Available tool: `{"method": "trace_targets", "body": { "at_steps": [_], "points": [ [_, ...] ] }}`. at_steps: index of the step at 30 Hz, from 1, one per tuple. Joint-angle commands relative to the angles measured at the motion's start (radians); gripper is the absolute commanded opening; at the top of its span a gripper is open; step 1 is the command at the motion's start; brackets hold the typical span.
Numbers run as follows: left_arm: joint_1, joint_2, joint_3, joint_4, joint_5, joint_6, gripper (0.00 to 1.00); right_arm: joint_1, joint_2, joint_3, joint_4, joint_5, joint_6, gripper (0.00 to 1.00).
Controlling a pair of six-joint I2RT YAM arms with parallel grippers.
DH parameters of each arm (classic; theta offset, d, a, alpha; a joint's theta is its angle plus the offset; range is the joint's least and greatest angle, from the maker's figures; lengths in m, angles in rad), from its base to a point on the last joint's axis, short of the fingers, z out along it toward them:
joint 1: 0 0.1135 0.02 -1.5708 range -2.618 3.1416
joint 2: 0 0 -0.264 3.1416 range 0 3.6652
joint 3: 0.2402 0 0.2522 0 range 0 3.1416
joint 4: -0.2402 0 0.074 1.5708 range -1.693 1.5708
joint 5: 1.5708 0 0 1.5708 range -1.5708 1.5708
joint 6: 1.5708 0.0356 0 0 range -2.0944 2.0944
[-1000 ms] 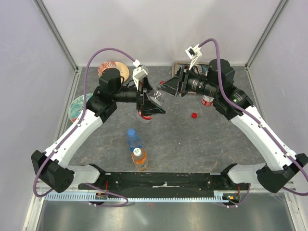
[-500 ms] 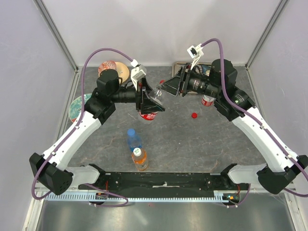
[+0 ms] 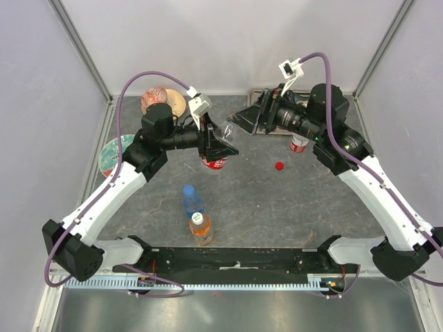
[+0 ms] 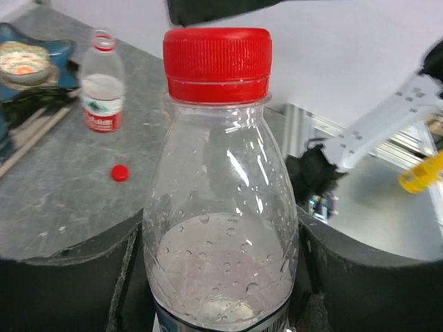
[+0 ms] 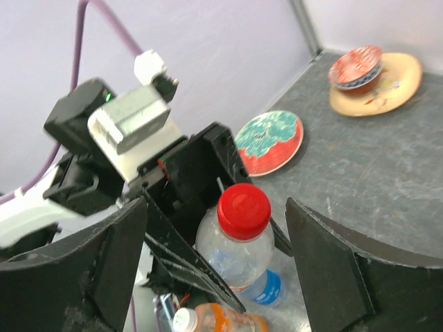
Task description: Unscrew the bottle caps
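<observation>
Right wrist view: your right end effector (image 5: 216,207) stands spread wide, holding nothing. The red cap (image 5: 243,206) lies straight ahead between its fingers, touching neither. Beyond the cap, the left end effector (image 4: 221,290) clamps the clear bottle (image 4: 221,207) by its body, with the neck pointing back toward the right one.

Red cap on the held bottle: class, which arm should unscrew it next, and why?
Right. The left hand clamps the clear bottle by its body; the right hand is open, the red cap framed between its fingers, probably ready to close and twist.
</observation>
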Motion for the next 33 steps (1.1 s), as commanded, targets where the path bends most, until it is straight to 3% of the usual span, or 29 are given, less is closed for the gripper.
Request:
{"method": "trace_targets", "body": {
  "at_steps": [1,6,12,24,33],
  "points": [
    [-0.070,-0.043,0.010,-0.022,-0.281,0.140,0.53,-0.003,-0.043,0.061,-0.006,0.192,-0.005,0.87],
    [-0.203,-0.057,-0.022,0.021,-0.683,0.220,0.52,0.000,-0.043,0.043,-0.028,0.353,0.038,0.77],
    [-0.286,-0.048,-0.053,0.085,-0.936,0.247,0.52,0.006,-0.026,0.024,-0.010,0.387,0.101,0.72],
    [-0.331,-0.030,-0.055,0.114,-1.000,0.278,0.51,0.085,0.035,0.003,0.000,0.387,0.107,0.69],
    [-0.331,-0.040,-0.059,0.113,-0.995,0.281,0.51,0.099,0.034,-0.016,0.000,0.404,0.095,0.58]
  ]
}}
